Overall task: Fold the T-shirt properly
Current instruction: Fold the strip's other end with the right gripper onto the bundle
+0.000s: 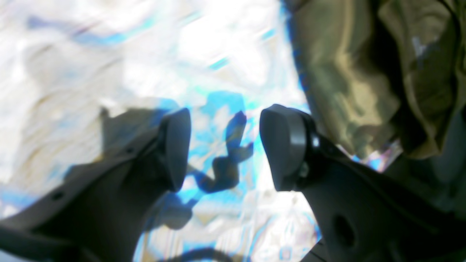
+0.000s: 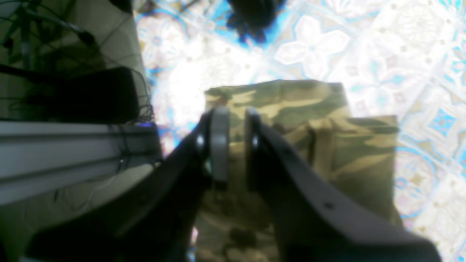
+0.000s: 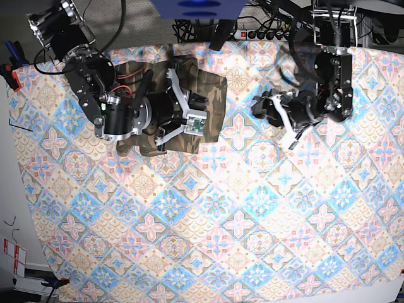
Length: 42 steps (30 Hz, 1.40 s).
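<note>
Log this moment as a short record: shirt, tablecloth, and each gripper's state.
shirt: camouflage T-shirt, only partly folded, uneven and still spread out, at the far side of the table
tablecloth: pastel tile-patterned tablecloth covering the table
left gripper: left gripper open, over bare cloth beside the shirt, holding nothing
right gripper: right gripper over the shirt, fingers nearly together; a grip on fabric cannot be confirmed

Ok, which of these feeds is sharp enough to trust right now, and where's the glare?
Base view is sharp and evenly lit. Left wrist view is smeared with blur, the tablecloth blown out white; the T-shirt is soft, and the left gripper's fingers cast a dark shadow. Right wrist view is soft; glare washes out the cloth beside the T-shirt.
</note>
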Motion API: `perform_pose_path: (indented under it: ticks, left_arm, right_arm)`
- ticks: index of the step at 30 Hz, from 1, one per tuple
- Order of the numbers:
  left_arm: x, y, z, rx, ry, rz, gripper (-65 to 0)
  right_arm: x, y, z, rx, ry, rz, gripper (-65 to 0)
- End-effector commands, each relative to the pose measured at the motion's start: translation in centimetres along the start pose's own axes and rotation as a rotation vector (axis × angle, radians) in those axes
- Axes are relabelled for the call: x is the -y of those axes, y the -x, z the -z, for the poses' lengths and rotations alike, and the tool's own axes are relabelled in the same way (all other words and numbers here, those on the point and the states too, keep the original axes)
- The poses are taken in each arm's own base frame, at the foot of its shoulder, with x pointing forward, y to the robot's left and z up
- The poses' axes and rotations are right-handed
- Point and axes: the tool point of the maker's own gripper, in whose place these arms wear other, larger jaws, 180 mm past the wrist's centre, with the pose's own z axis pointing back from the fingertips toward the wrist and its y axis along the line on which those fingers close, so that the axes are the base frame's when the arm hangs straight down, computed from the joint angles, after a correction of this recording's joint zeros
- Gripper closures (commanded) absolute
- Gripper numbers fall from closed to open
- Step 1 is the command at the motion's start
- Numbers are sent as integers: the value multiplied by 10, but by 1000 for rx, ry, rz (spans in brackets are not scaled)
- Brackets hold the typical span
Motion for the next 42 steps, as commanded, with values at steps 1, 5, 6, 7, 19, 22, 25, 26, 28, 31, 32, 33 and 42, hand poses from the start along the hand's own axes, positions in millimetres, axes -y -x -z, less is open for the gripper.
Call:
perform_pose_path:
  ticks: [1,5,6,7,19,22,25,26,28,31,32,33,42]
  left_arm:
    - [9,-14,-5,50,18,35,-322]
    - [32,-25,-16,94,24,111,-322]
    - [39,-30,-17,113,31,123,-322]
    - [45,-34,-19,127,33,138,-324]
    - [137,-27,6,93,303,239,-322]
    - [148,-20,10,54,330,292,-296]
    - [156,-17,9,39,336,338,-132]
    - [159,-19,7,43,330,359,-54]
    - [162,-19,6,36,318,399,0]
    - [171,-6,13,-30,316,493,0]
    - [176,-2,16,-54,319,532,0]
    - [180,1,21,-79,315,589,0]
    - [182,41,38,-274,243,897,0]
  right_arm:
    - [6,-9,-6,34,16,-14,-69]
    - [25,-8,-19,56,79,26,-69]
    - [31,-6,-24,60,102,38,-69]
    - [39,-5,-30,63,129,51,-70]
    - [95,73,-114,91,466,374,-317]
    - [100,98,-134,86,538,454,-301]
    - [99,116,-148,78,585,511,-236]
    - [98,120,-150,75,593,522,-209]
    - [95,127,-153,69,602,541,-158]
    - [91,138,-156,42,619,564,-86]
    - [90,145,-158,18,634,572,-68]
    - [90,152,-160,-12,651,579,-51]
    - [66,227,-177,-297,830,741,-28]
